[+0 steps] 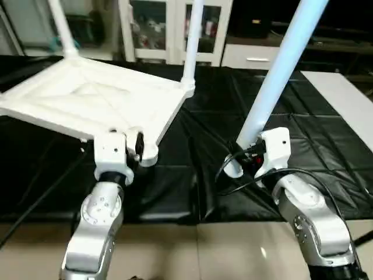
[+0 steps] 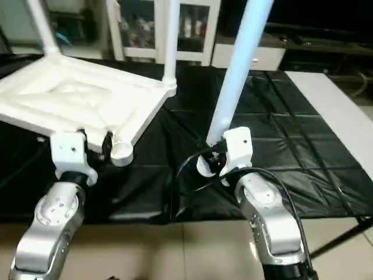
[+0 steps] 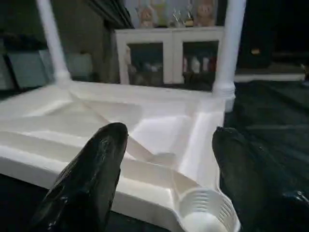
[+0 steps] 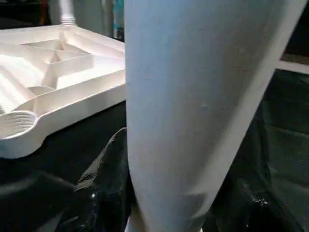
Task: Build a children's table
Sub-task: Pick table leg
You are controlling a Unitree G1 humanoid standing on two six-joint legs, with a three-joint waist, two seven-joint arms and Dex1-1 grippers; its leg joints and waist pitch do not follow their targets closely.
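The children's table top (image 1: 93,99) lies upside down on the black cloth, ribbed side up and flat. Two white legs (image 1: 192,41) (image 1: 61,26) stand in its far corner sockets. My left gripper (image 1: 131,146) is at the near edge, open. Its black fingers (image 3: 91,179) straddle the rim beside the empty near corner socket (image 3: 207,217). My right gripper (image 1: 236,163) is shut on the thick lower end of a third leg (image 1: 274,81). That leg rises up and to the right, clear of the top, and its white tube stands between the fingers (image 4: 104,188).
A black cloth (image 1: 315,146) covers the work surface. A white board (image 1: 347,99) lies at the far right. White glass-door cabinets (image 1: 157,29) stand behind. A black cable (image 1: 250,181) loops by my right wrist. Tiled floor (image 1: 192,251) shows in front.
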